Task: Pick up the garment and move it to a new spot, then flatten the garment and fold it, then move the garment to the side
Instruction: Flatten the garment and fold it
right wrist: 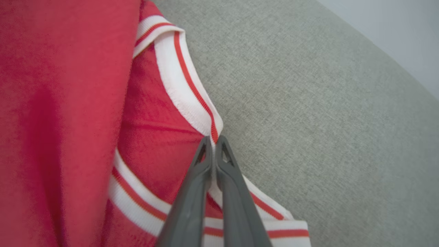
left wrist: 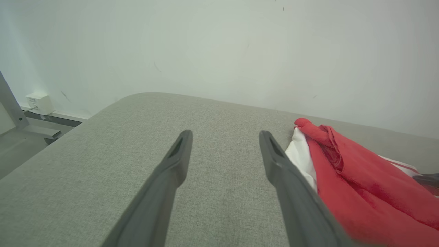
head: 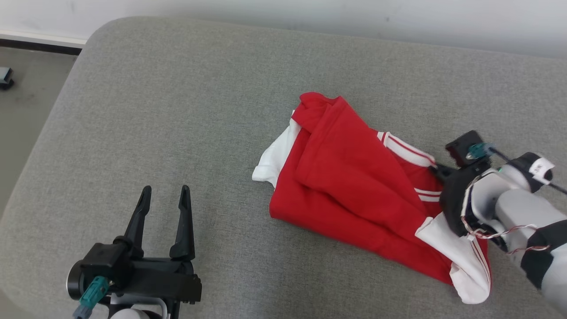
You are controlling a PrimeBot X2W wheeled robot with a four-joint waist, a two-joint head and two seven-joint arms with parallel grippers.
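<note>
Garment (head: 350,190) crumpled on cushion (head: 177,110), my right pincer (right wrist: 213,140) pinching its striped trim (right wrist: 185,85), my left pincer (head: 165,190) spread, well apart.

a grey woven cushion (head: 177,110) with a rounded corner sat against the wall (head: 398,22). one garment (head: 345,186), red with white striped trim, lay crumpled directly on it, a little way out from the wall.

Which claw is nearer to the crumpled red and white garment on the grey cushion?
Right. The right claw is shut on the striped trim of the crumpled red and white garment; the left claw is open over the grey cushion, apart from the garment.
</note>
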